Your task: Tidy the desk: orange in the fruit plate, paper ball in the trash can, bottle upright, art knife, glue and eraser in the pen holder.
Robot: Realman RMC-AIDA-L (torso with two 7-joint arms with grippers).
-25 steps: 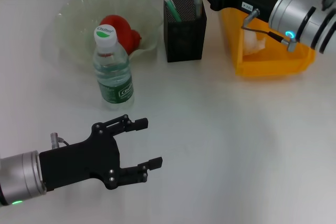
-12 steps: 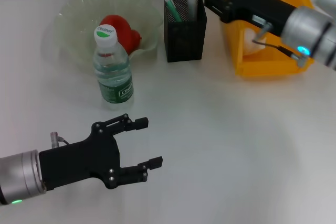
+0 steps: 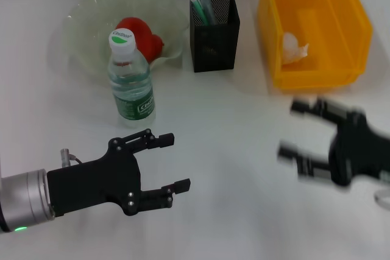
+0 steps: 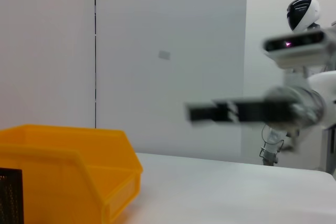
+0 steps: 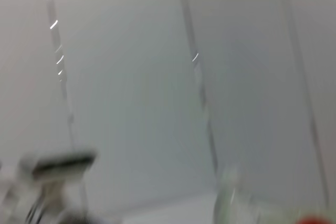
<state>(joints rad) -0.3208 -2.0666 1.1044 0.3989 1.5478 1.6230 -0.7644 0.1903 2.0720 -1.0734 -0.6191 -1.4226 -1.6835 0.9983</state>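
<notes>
The orange (image 3: 140, 36), reddish, lies in the clear fruit plate (image 3: 79, 22) at the back left. Just in front of the plate the bottle (image 3: 130, 77) stands upright with its green-and-white cap on. The black mesh pen holder (image 3: 214, 35) holds slim green and white items (image 3: 200, 5); I cannot tell art knife, glue and eraser apart. The paper ball (image 3: 294, 47) rests inside the yellow trash can (image 3: 314, 74). My left gripper (image 3: 175, 162) hovers open and empty near the table's front left. My right gripper (image 3: 289, 129), blurred by motion, is open at the front right, empty.
In the left wrist view the yellow trash can (image 4: 68, 166) fills the lower corner, a sliver of the pen holder (image 4: 8, 195) shows beside it, and my right gripper (image 4: 210, 113) streaks past in front of the robot's body (image 4: 315, 93). A white wall stands behind the table.
My right gripper has left the spot above the pen holder and swung fast toward the table's front right. The grey stick it held there is gone from it. My left gripper has barely moved.
</notes>
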